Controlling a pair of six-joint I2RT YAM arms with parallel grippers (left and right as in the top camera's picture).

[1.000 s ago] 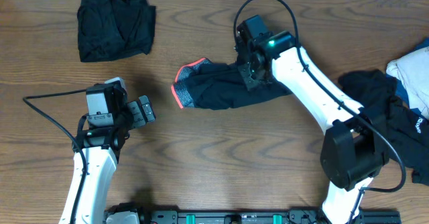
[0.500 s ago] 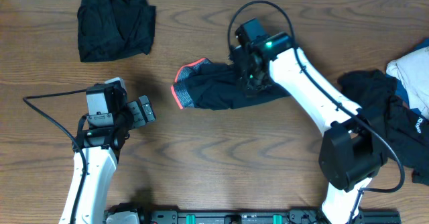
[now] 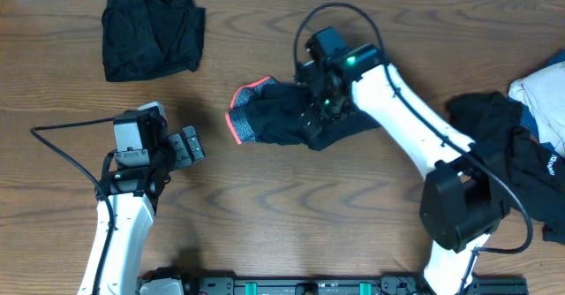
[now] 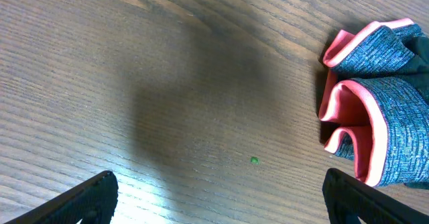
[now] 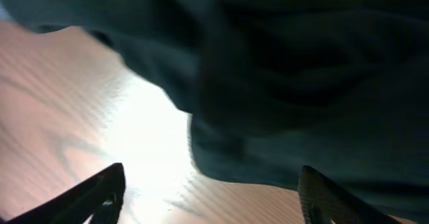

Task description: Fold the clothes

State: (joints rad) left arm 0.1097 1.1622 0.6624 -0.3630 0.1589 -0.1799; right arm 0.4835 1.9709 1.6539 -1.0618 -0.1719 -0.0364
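Observation:
A black trouser-like piece of the clothes lies bunched at the table's middle, its coral-red band at the left end. My right gripper hovers low over its right part, jaws wide apart. In the right wrist view the dark fabric fills the top, and the open right gripper has dark fabric and some bare wood between its fingers. My left gripper stands open left of the garment, apart from it. The left wrist view shows the coral band at the right, beyond the empty left gripper.
A folded black garment lies at the back left. A pile of black clothes with white and blue pieces sits at the right edge. Bare wooden table stretches along the front.
My right gripper has opened and let go of the black fabric, shifting a little left and toward the front. The garment's right part now lies bunched further left. The left arm has not moved.

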